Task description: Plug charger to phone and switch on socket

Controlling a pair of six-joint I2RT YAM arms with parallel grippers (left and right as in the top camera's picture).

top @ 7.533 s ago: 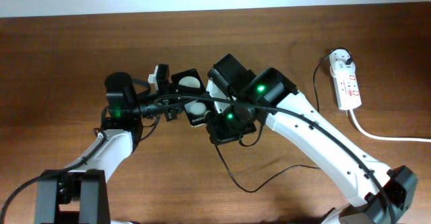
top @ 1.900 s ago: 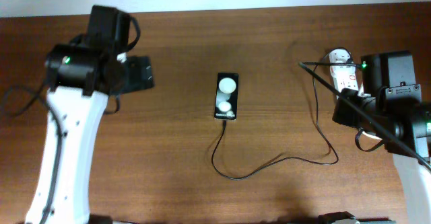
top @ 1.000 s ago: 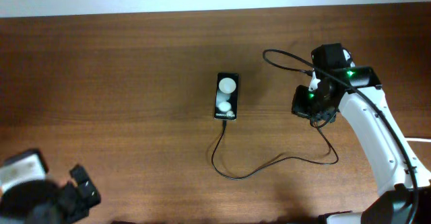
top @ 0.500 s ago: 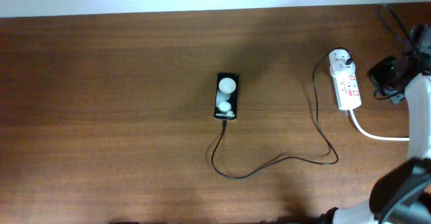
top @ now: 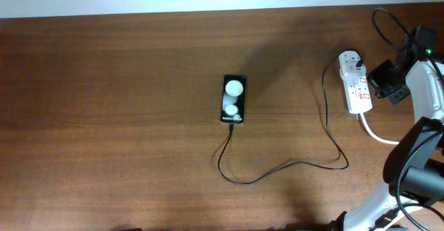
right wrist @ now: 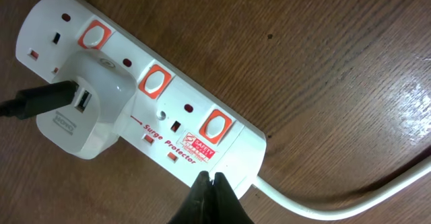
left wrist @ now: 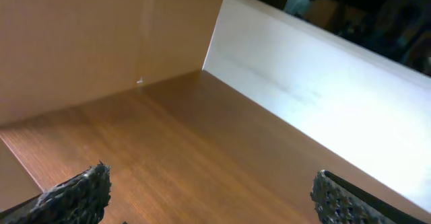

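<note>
The black phone (top: 234,99) lies flat mid-table, two white round spots on its face. The charger's thin black cable (top: 291,164) meets the phone's near end, loops across the wood and rises to the white plug adapter (top: 352,62) in the socket (top: 359,91), a white strip with red switches. My right gripper (right wrist: 210,179) is shut with nothing in it, its tips just over the strip's cord end (right wrist: 232,158), below the nearest red switch (right wrist: 215,126). The adapter (right wrist: 86,120) sits further along. My left gripper (left wrist: 209,200) is open over bare wood, holding nothing.
A thick white cord (top: 388,138) runs from the strip toward the right edge, also seen as the cord (right wrist: 337,207) beside my right fingers. My right arm (top: 420,99) stands along the table's right edge. A pale wall (left wrist: 316,96) borders the table in the left wrist view.
My right arm has swung from mid-table out to the right edge beside the strip. My left arm has left the overhead view. Phone and cable no longer lie as before.
</note>
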